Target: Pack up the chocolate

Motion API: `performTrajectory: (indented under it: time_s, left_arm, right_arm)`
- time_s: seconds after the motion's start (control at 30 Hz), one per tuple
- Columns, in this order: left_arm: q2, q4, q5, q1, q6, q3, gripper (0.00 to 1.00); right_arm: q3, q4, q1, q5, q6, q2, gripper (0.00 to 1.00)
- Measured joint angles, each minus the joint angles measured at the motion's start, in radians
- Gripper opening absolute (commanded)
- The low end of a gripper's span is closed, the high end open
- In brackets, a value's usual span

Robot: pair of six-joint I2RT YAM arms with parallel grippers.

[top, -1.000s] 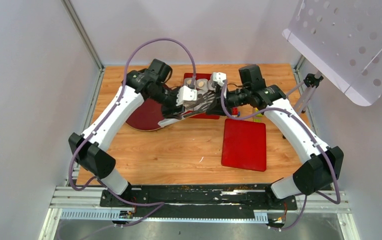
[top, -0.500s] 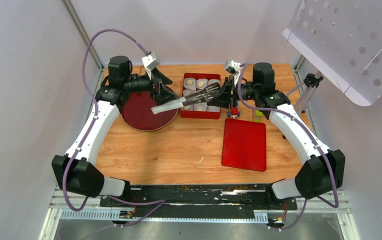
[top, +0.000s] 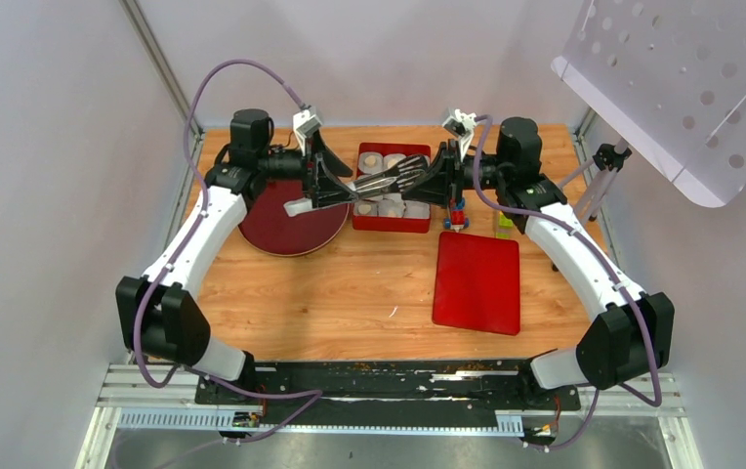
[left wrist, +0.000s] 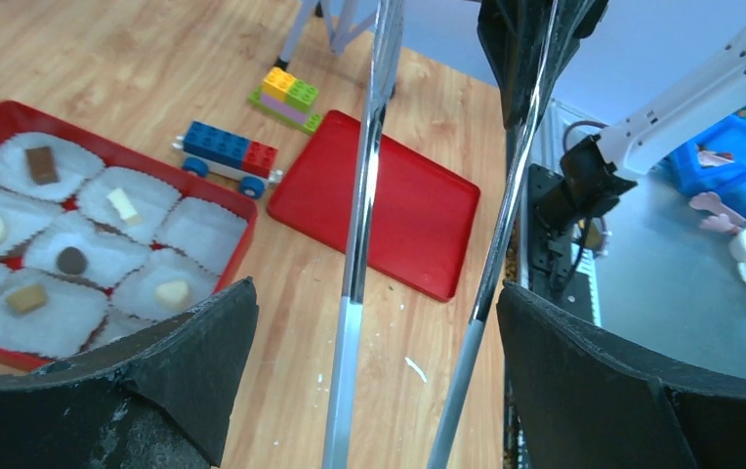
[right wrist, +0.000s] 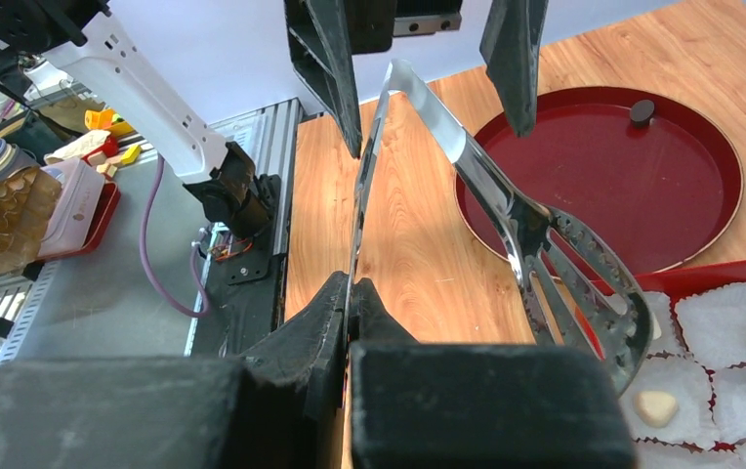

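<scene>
- Top view: left gripper (top: 334, 184), fingers apart, straddles the handle end of the tongs (top: 379, 184). The right gripper (top: 428, 184) is over the box (top: 389, 226), upper centre.
- Left wrist view only: six chocolates (left wrist: 71, 260), one per paper cup (left wrist: 203, 233), in the box at frame left. Lid (left wrist: 398, 210) at centre, toy blocks (left wrist: 227, 151) above it.
- Right wrist view only: right gripper (right wrist: 350, 293) is pinched on one tongs arm. One dark piece (right wrist: 642, 110) lies on the plate (right wrist: 584, 195), upper right.

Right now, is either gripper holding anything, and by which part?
Right gripper pinches the tongs by one arm, near the head end. Left gripper is open astride the handle end, holding nothing.
</scene>
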Motion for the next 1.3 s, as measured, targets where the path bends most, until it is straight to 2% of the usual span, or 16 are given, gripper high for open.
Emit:
performTrajectory:
  time_s: [0.43,0.53,0.77,0.87,0.97,1.1,1.2,1.3]
  left_arm:
    - [0.110,-0.048,0.172,-0.018,-0.037,0.040,0.67]
    - [0.113,-0.047,0.188,-0.018,-0.051,0.045,0.63]
    - [0.123,-0.035,0.218,-0.018,-0.076,0.048,0.45]
    - [0.123,-0.032,0.231,-0.018,-0.079,0.048,0.37]
    - [0.122,-0.031,0.238,-0.020,-0.085,0.048,0.34]
    - [0.122,-0.045,0.200,-0.023,-0.089,0.048,0.31]
    - [0.121,-0.142,0.167,-0.021,-0.017,0.064,0.32]
    - [0.129,-0.380,0.076,-0.013,0.175,0.151,0.31]
  right_arm:
    - [0.000,0.001,0.000,0.023,-0.022,0.000,0.00]
    - [0.000,0.001,0.000,0.025,-0.025,0.000,0.00]
    - [-0.002,-0.027,0.000,0.039,-0.044,-0.005,0.00]
    - [-0.004,-0.036,-0.002,0.046,-0.047,-0.009,0.11]
    - [-0.004,-0.053,-0.006,0.071,-0.061,-0.014,0.33]
    - [-0.002,-0.163,-0.020,0.089,-0.154,-0.027,0.51]
    - [0.005,-0.335,-0.047,0.106,-0.302,-0.053,0.55]
    - [0.006,-0.524,-0.090,0.128,-0.459,-0.094,0.56]
